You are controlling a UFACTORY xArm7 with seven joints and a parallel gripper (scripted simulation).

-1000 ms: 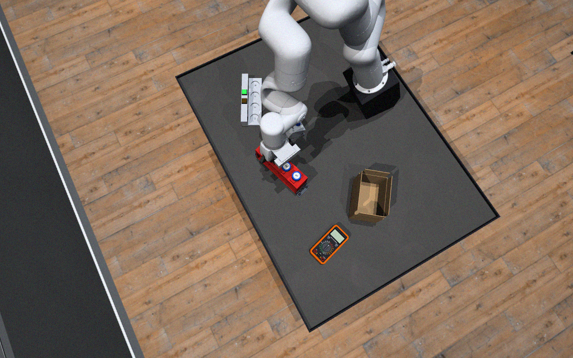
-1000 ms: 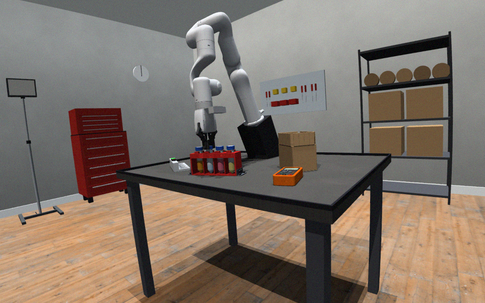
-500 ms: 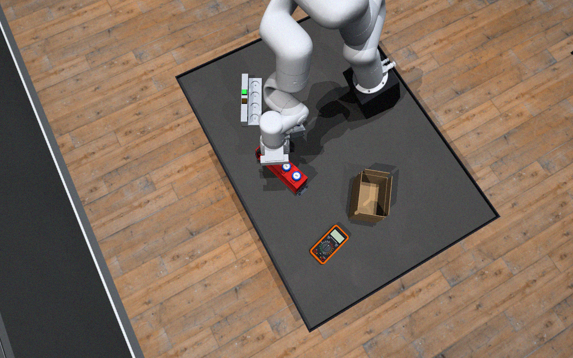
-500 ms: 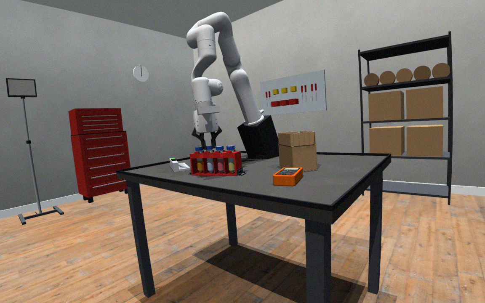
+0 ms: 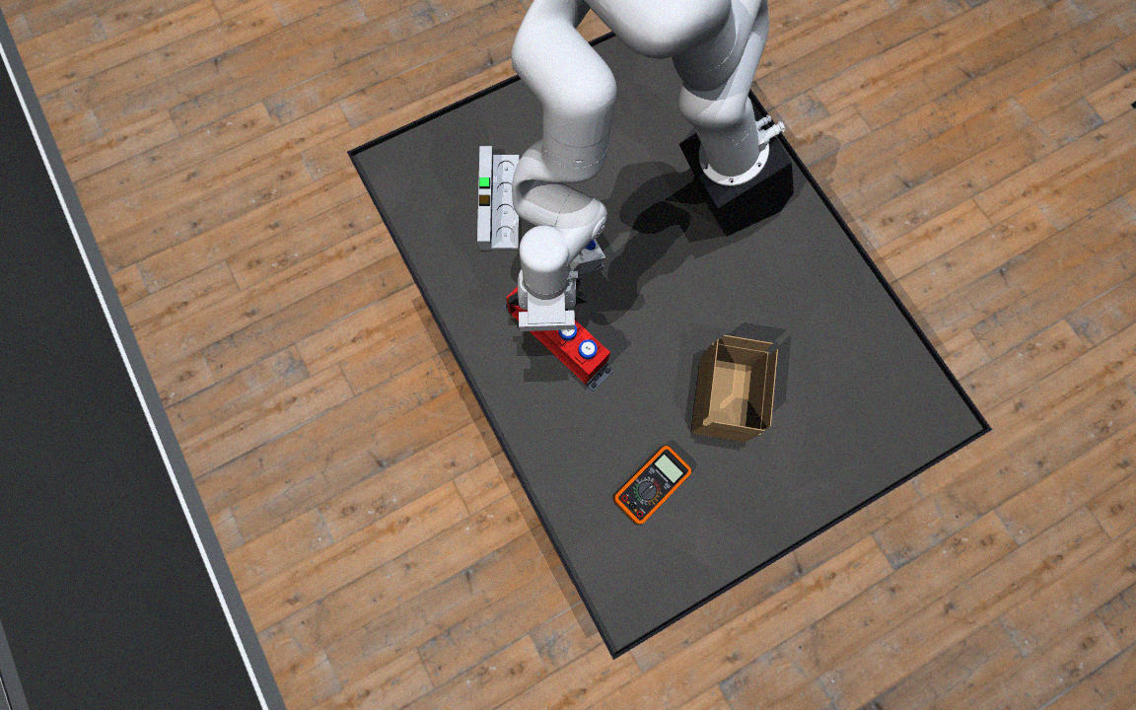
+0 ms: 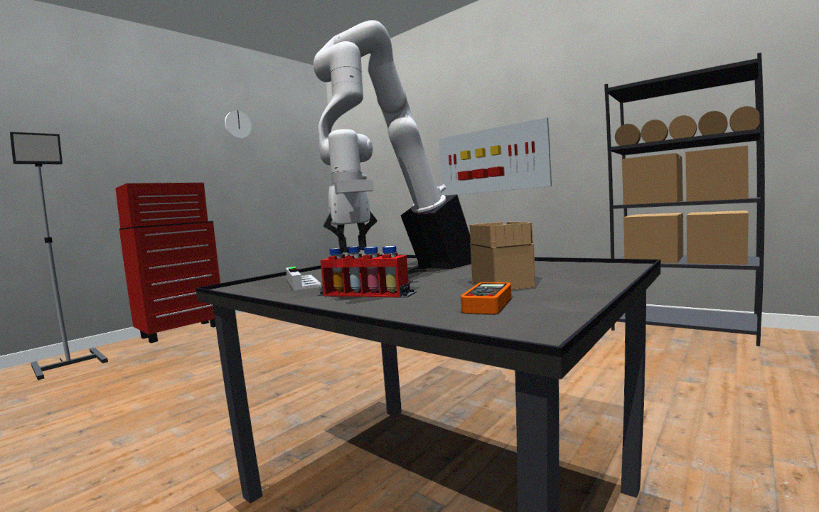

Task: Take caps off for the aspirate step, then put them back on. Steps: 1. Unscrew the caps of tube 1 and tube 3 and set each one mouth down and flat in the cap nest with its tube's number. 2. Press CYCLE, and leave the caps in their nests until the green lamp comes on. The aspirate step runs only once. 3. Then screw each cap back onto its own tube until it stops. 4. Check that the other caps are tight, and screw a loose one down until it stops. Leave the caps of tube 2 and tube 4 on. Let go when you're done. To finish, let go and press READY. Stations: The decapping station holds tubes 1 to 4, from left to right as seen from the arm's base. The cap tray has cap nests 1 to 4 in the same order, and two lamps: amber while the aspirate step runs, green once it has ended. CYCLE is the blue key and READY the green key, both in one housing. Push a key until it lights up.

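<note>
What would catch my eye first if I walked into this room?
Most likely the tall white arm bending over the dark table, its gripper spread open just above a bright red rack of four blue-capped tubes near the table's left edge. Next, the orange multimeter towards the front, with a cardboard box behind it. A green lamp glows on the small grey tray beside the rack.
</note>
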